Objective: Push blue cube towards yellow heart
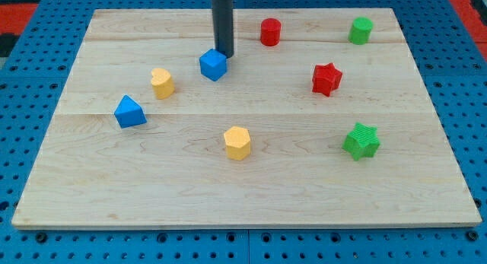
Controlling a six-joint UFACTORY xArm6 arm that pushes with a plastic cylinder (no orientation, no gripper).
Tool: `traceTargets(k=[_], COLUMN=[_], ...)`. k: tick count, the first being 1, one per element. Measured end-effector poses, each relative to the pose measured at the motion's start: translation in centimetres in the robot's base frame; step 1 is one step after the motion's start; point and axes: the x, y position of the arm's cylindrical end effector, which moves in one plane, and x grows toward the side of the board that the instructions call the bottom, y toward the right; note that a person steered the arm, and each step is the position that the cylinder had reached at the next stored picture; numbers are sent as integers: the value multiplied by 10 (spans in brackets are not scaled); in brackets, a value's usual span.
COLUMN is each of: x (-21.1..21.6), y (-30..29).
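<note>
Eight small coloured blocks lie on a pale wooden board [251, 184]: two blue, two yellow, two red with one more green pair making the count eight in all. The blue cube [214, 65] sits far and left of centre, one corner turned toward the near side, its top face lighter than its sides. The blue triangular block [129, 112] lies nearer, at the left. The yellow heart-shaped block [162, 83] stands between these two blue blocks, just left of the cube and apart from it. The yellow hexagonal block [237, 142] rests near the middle, toward the near edge. The red cylinder [270, 31] and the green cylinder-like block [361, 30] sit along the far edge, right of centre. The red star block [326, 78] lies right of centre, and the green star block [361, 140] nearer on the right.

One dark rod comes straight down from the far side; my tip [224, 54] stands just at the cube's far right edge, seemingly touching it. It has no jaws and holds nothing.

The board shows long grain lines and lies on a blue perforated surface [30, 74], with red patches at the far corners.
</note>
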Motion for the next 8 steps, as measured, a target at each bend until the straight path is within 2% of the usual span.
traceTargets(k=[3, 5, 8], x=[40, 73, 63], y=[-14, 22, -3])
